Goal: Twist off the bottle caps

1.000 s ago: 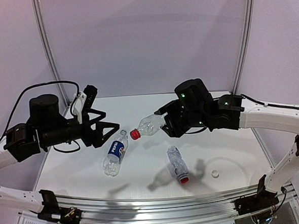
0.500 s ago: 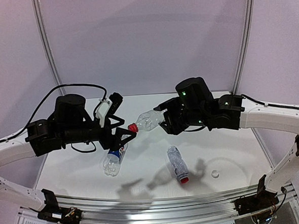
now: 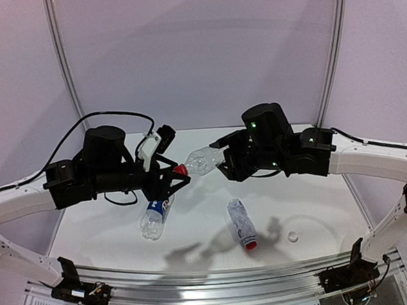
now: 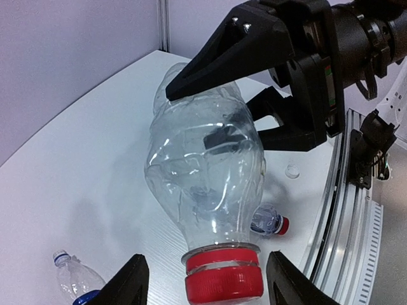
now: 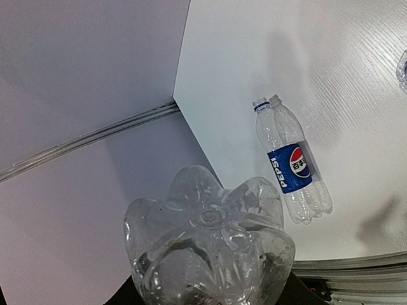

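Note:
My right gripper (image 3: 226,166) is shut on a clear unlabelled bottle (image 3: 204,161) and holds it sideways above the table; its base fills the right wrist view (image 5: 210,241). Its red cap (image 3: 180,170) points left, seen close in the left wrist view (image 4: 224,281). My left gripper (image 3: 177,175) is open, its fingers (image 4: 130,283) on either side of that cap, apart from it. The Pepsi bottle (image 3: 155,211) lies on the table without a cap (image 5: 292,162). A third clear bottle (image 3: 242,223) with a red cap (image 3: 250,245) lies at front centre.
A loose whitish cap (image 3: 292,237) lies on the white table (image 3: 317,208) at the front right. A metal rail (image 3: 218,276) runs along the near edge. Purple walls close in the back and sides.
My left arm has swung right and brought its open fingers around the red cap of the held bottle. The right gripper and its bottle have barely moved.

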Robot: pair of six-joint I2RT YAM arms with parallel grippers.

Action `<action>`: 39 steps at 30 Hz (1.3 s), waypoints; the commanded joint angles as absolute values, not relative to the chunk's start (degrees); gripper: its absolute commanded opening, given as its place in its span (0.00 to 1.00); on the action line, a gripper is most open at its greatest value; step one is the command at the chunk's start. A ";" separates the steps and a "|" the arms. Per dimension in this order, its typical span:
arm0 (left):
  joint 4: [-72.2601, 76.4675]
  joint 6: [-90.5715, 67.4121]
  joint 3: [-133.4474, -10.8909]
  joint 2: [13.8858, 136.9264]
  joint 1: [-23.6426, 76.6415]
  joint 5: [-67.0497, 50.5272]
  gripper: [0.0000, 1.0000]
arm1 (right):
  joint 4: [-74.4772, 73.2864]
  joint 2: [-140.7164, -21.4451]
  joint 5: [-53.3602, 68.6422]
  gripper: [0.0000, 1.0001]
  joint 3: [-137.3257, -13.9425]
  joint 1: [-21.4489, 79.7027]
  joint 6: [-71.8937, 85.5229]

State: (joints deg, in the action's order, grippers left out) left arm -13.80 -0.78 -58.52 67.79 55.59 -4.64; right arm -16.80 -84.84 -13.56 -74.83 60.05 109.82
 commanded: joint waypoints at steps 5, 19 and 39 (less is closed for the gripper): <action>-12.75 2.22 -61.45 69.29 55.54 -5.46 0.48 | -17.09 -83.26 -13.30 0.46 -74.44 60.41 109.87; -16.48 4.30 -64.23 70.22 55.19 -5.92 0.14 | -17.08 -83.72 -13.46 0.45 -74.52 60.73 108.97; -46.79 5.12 -69.30 60.87 44.29 -32.22 0.00 | -26.17 -63.30 -3.53 1.00 -64.66 56.87 40.42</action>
